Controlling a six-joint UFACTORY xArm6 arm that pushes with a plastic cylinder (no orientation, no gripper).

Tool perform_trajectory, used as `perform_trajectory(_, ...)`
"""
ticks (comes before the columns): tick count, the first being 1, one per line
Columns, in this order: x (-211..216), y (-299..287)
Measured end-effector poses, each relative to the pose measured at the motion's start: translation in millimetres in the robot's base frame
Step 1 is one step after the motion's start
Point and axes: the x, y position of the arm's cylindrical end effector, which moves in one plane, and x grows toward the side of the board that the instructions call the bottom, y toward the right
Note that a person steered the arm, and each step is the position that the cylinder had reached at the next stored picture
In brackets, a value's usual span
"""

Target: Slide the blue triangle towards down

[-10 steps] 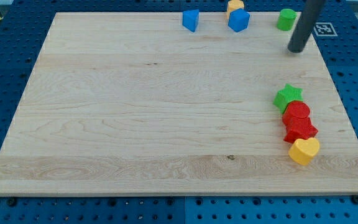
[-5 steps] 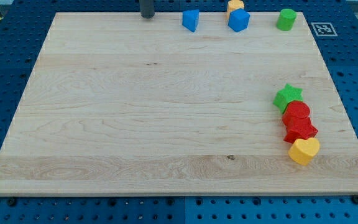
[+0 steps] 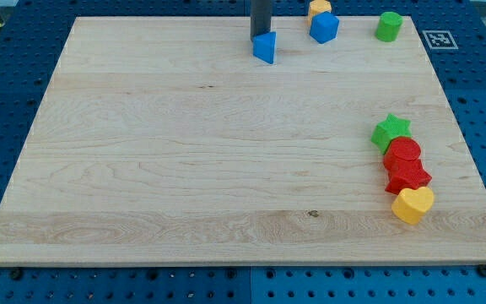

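Note:
The blue triangle (image 3: 265, 47) lies near the view's top edge of the wooden board (image 3: 184, 152), a little right of centre. My rod comes down from the view's top, and my tip (image 3: 260, 38) is right behind the triangle on its upper side, touching it or nearly so.
A blue cube (image 3: 324, 27) and an orange block (image 3: 319, 8) sit at the top, with a green cylinder (image 3: 388, 26) to their right. At the right edge a green star (image 3: 391, 132), a red cylinder (image 3: 403, 152), a red star (image 3: 407, 176) and a yellow heart (image 3: 413, 204) form a column.
My tip moved from the top right to the top left, then back right to just above the blue triangle. The triangle has shifted down the view a little.

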Motion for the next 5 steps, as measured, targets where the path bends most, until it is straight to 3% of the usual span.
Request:
perform_trajectory(4, 107.7, 14.3)
perform_trajectory(5, 108.3, 36.5)
